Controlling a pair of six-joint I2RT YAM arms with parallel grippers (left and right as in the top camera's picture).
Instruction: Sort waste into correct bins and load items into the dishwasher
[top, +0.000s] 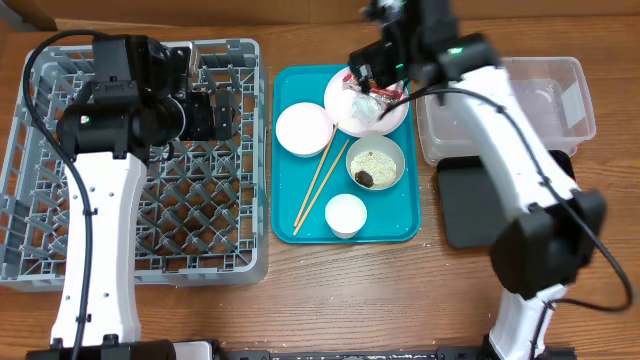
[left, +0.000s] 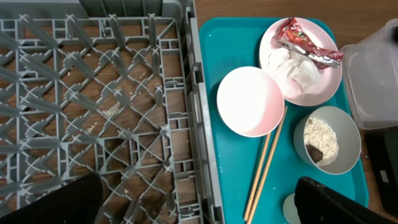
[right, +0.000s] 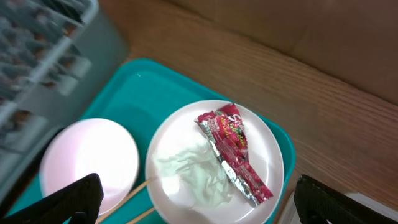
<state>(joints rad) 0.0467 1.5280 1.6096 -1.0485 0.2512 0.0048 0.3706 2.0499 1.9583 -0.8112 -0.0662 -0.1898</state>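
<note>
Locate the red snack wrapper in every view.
Overhead: red snack wrapper upper centre, on the plate.
Left wrist: wrapper top right, on the plate.
Right wrist: wrapper centre, across the plate.
Shared landmark: the plate under it, on the teal tray.

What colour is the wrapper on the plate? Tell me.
Shiny red wrapper, clearest in the right wrist view.

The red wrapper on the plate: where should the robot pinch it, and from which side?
Across its narrow middle, from straight above, probably. The wrapper lies as a long thin strip on the plate, so the right tool closing across its width should catch it. The tissue lies against one long edge; keep clear of it to avoid taking both.
</note>
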